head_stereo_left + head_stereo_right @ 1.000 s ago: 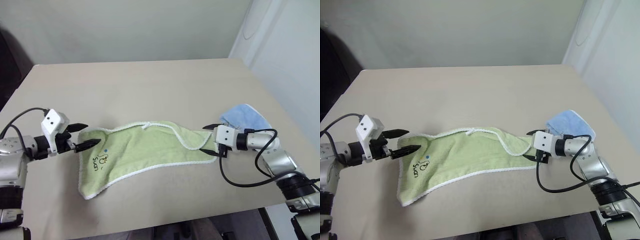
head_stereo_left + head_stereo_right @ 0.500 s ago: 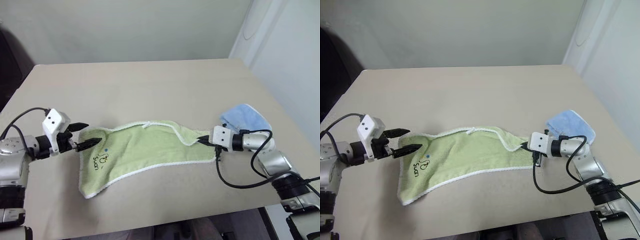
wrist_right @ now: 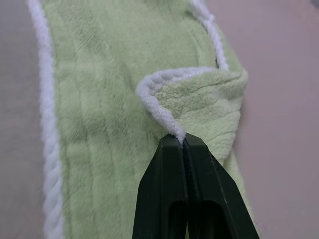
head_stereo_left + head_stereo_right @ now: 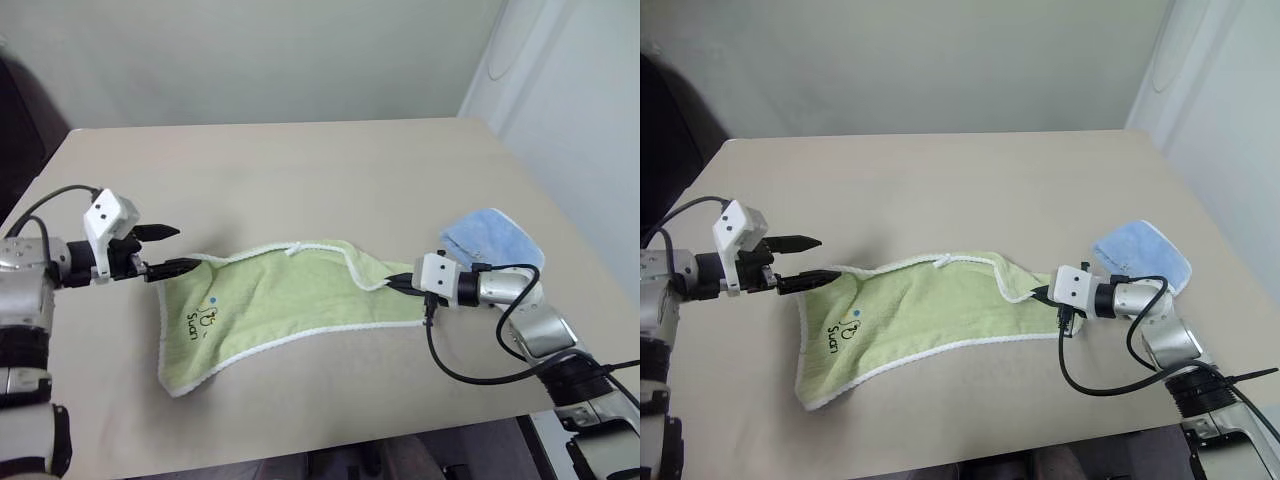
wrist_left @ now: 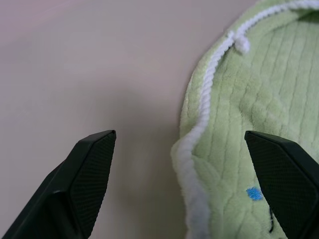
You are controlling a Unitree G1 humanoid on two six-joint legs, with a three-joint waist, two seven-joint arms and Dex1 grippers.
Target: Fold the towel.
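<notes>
The towel [image 4: 285, 300] is lying stretched out across the near middle of the table [image 4: 300, 170], light green, long axis running side to side, white edging all round, printed mark toward the robot's left end.

Right end effector [image 3: 184, 144] is clamping the towel's right-hand corner: the fingers are pressed together with the white edging pinched at their tips. The corner is curling up and back over the cloth below it, forming a small flap. Judgement: a pinch right at the hem is giving control of the corner, so that end can be carried over the rest of the cloth.

Left end effector [image 4: 165, 250] is hovering at the towel's left edge with its fingers [image 5: 84, 169] spread wide. In the wrist view one finger is over bare table and the other over green cloth, the corded edge lying between them; no contact is visible. Judgement: this straddle is lining up a matching pinch on the left corner, not yet made.

A folded light blue cloth [image 4: 492, 238] is sitting behind the right arm, apart from the towel, not involved.

Fold itself: not yet made; towel mostly flat in a single layer.
</notes>
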